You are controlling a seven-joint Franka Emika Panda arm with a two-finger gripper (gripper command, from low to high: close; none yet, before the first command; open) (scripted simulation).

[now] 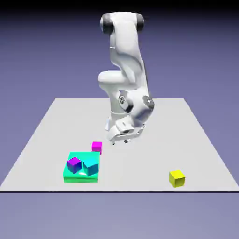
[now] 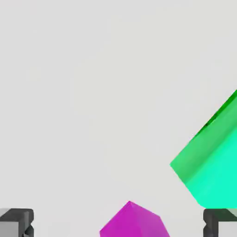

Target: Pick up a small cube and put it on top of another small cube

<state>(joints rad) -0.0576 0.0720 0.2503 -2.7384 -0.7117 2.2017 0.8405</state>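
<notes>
The small magenta-pink cube (image 1: 96, 147) sits on the table just behind a flat green block. In the hand view the same cube (image 2: 133, 221) shows at the bottom edge, between my two fingertips. My gripper (image 1: 120, 141) hangs a little above the table, slightly toward the exterior view's right of the cube, open with nothing in it. The grey fingertips (image 2: 16, 222) stand far apart at both lower corners of the hand view. A yellow cube (image 1: 177, 178) lies near the table's front edge at the exterior view's right.
A wide flat green block (image 1: 81, 173) lies front left and carries a purple cube (image 1: 73, 164) with dark violet sides and a cyan cube (image 1: 90, 165). Its corner (image 2: 210, 162) fills the hand view's right side.
</notes>
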